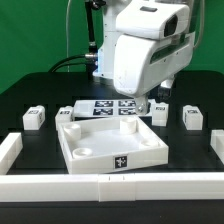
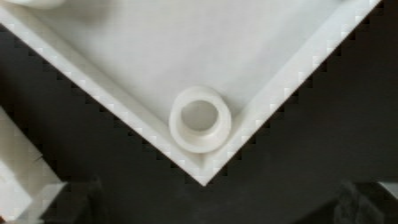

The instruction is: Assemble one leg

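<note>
Four legs, small white blocks with tags, stand on the black table: two at the exterior view's left and two at its right. The square panel with its raised rim lies in the middle. My gripper hangs over the panel's far right corner, mostly hidden by the wrist body. In the wrist view the gripper is open and empty. Its dark fingertips are blurred and wide apart. Beyond them shows a panel corner with a round socket.
The marker board lies behind the panel. A low white fence runs along the front and up both sides. A white edge shows beside the panel corner in the wrist view.
</note>
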Controlling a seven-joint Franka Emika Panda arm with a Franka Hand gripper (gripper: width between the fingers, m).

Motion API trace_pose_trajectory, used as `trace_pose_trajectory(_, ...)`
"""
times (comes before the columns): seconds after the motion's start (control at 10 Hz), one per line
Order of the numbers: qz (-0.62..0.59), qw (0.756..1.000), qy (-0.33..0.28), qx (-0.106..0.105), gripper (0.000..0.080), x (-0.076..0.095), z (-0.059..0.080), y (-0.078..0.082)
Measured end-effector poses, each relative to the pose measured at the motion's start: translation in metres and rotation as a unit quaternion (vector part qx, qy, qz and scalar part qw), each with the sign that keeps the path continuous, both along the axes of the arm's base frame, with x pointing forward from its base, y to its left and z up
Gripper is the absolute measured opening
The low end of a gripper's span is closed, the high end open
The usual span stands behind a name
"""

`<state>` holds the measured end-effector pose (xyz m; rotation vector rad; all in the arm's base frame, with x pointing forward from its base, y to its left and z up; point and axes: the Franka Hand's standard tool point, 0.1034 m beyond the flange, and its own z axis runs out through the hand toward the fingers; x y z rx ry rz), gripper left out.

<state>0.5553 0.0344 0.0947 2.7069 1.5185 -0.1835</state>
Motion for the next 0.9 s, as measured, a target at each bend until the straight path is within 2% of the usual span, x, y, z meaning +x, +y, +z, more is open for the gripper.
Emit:
trace_pose_trajectory(0.1,0.009,1.000,0.003,-0.006,0.0650,0.0008,-0.0002,0.0004)
trace_pose_trajectory(0.8,0.012,1.000,0.004,-0.005,0.0650,-0.0002,-0.0011,-0.0003)
trace_pose_trajectory(0.9,0.044,0.999,0.014,-0.001,0.0650,-0.0079,-0.0063,-0.0062)
